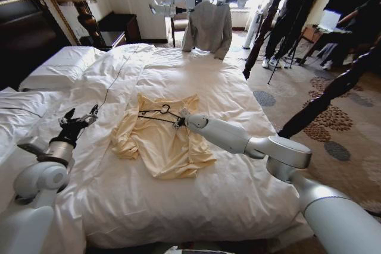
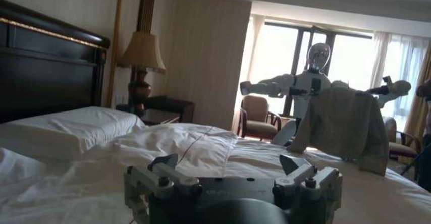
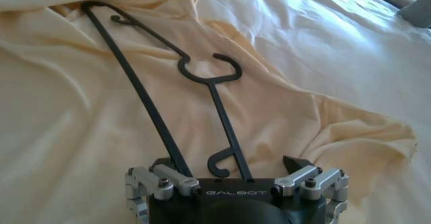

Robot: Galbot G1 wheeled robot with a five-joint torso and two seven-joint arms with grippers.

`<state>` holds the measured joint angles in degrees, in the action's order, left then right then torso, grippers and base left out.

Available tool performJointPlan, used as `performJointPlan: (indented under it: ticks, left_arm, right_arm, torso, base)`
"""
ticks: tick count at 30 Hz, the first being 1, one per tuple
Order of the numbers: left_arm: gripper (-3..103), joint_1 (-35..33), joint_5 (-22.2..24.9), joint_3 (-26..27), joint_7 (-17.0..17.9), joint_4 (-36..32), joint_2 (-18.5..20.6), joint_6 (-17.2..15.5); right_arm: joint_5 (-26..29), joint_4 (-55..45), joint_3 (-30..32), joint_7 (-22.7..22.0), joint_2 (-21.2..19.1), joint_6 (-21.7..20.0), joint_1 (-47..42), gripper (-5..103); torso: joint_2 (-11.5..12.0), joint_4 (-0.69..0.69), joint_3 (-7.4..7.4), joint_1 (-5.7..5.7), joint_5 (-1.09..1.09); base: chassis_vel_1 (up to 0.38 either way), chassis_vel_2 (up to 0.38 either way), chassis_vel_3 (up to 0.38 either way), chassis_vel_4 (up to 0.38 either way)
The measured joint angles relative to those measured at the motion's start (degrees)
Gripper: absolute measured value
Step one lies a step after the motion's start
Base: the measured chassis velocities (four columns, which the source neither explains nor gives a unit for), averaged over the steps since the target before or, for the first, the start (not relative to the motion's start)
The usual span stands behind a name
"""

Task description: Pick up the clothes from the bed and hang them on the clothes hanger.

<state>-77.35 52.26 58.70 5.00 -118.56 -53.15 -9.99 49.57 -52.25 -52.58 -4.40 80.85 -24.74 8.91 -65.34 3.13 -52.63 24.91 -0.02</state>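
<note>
White bedding covers the bed (image 1: 196, 87), and over its left side the left end effector (image 1: 80, 118) hovers with its fingers spread apart, holding nothing. At the middle of the duvet lies the pale yellow shirt (image 1: 161, 141), spread flat and rumpled, with the thin dark hanger (image 1: 156, 114) resting on its collar end. The right end effector (image 1: 179, 121) sits low at the hanger's near end, jaws parted, the bottom bar and one shoulder arm running between the fingers (image 3: 168, 176).
</note>
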Motion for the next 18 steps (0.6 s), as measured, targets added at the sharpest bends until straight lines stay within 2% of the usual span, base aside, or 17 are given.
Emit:
performJointPlan:
  ticks: [3, 5, 11, 14, 18]
  left_arm:
    - [100, -0.1, 0.0, 0.0, -0.1, 0.1, -0.1, 0.1]
    - [100, -0.2, 0.0, -0.1, -0.2, 0.3, -0.1, 0.3]
    - [100, -0.6, -0.1, -0.1, -0.4, 0.5, -0.3, 0.8]
    - [100, -0.7, -0.1, 0.1, -0.5, 0.6, -0.4, 1.1]
    - [100, -0.7, 0.1, 0.5, -0.5, 0.6, 0.2, 1.0]
  right_arm:
    - [-1.6, 3.2, 0.9, 1.2, 1.4, 1.5, 0.1, 100]
    - [-4.7, 6.5, 2.1, 2.3, 3.1, 3.8, 0.1, 100]
    - [-6.9, 11.8, 4.1, 3.2, 5.9, 6.3, 0.0, 100]
    - [-8.4, 17.0, 6.2, 4.7, 8.4, 9.0, 0.1, 100]
    - [-8.5, 14.9, 6.1, 4.7, 7.3, 8.6, 0.1, 100]
  torso:
    - [0.0, -0.01, 0.0, 0.0, 0.0]
    - [0.0, -0.02, 0.0, 0.0, -0.01]
    - [0.0, -0.01, 0.0, 0.0, -0.01]
    - [0.0, -0.02, 0.0, 0.0, -0.01]
    - [0.0, -0.03, 0.0, 0.0, -0.01]
  base:
    - [0.0, 0.0, 0.0, 0.0]
    - [0.0, 0.0, 0.0, 0.0]
    - [0.0, 0.0, 0.0, 0.0]
    - [0.0, 0.0, 0.0, 0.0]
    - [0.0, 0.0, 0.0, 0.0]
